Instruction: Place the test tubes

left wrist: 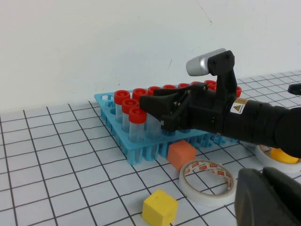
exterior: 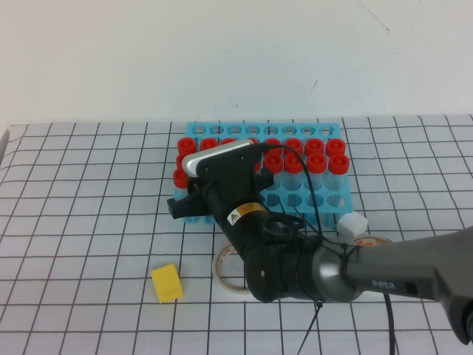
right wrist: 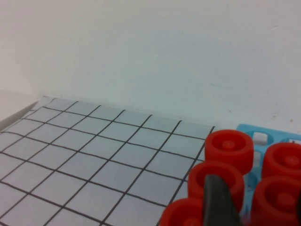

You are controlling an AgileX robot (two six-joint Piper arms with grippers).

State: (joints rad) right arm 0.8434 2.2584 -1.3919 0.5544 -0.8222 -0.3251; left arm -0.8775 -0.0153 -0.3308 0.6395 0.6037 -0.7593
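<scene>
White gridded tabletop (exterior: 74, 222); blue rack (exterior: 336, 200); wall (exterior: 222, 52)

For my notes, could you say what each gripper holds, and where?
Cannot tell: right gripper sits among capped tubes at the rack's left end; left gripper, away from it, is shut, empty.

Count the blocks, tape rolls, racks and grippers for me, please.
Blocks: 4 (two yellow, orange, white)
Tape rolls: 2
Blue rack: 1
Grippers: 2 (right gripper at the rack, left gripper parked aside)
Total: 9
</scene>
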